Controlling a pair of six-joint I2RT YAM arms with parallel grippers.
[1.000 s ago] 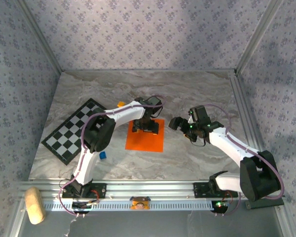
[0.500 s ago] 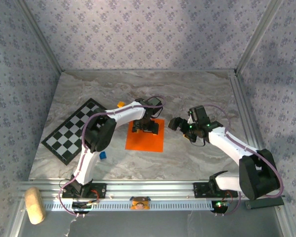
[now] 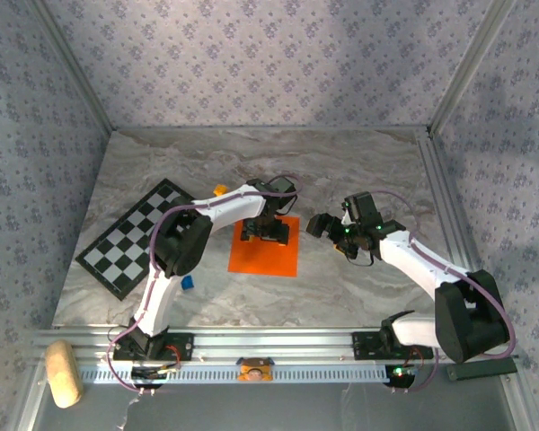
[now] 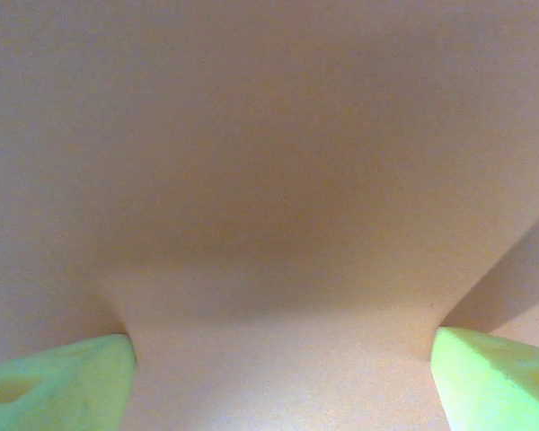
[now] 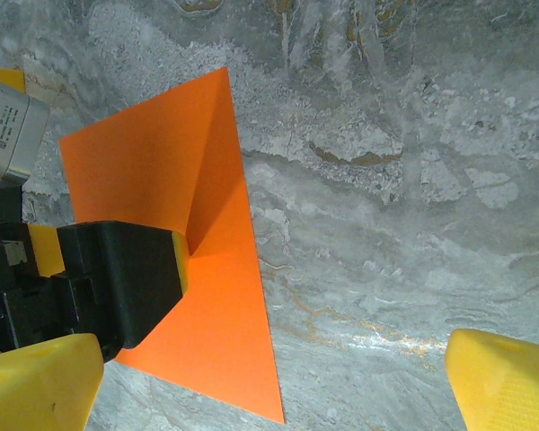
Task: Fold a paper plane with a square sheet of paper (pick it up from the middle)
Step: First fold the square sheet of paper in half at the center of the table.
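Top external view: the square sheet of paper (image 3: 266, 259) is lying on the grey marbled bench (image 3: 359, 171), near its middle and just right of the black-and-white checkered board (image 3: 130, 238). The left gripper (image 3: 266, 233) is reaching down onto the far half of the sheet. Its jaws are standing wide apart and are clamping nothing. In the left wrist view its two pale green fingertips (image 4: 54, 384) are showing at the lower corners, with orange paper spanning the whole gap between them. Whether the tips are pressing on the paper or hovering just above it cannot be told.

The right gripper (image 3: 329, 226) is hanging just beside the sheet's right edge, apart from the paper. Its jaws are spread as wide as they go and are holding nothing. In the right wrist view its yellow fingertips (image 5: 508, 382) are framing bare bench and the sheet's near corner. There a shaded ridge is running across the paper from its far corner toward the left arm's black finger.

A small yellow-orange cube (image 3: 220, 189) is sitting beyond the left arm, and a small blue cube (image 3: 188, 282) is sitting near the board's near corner.
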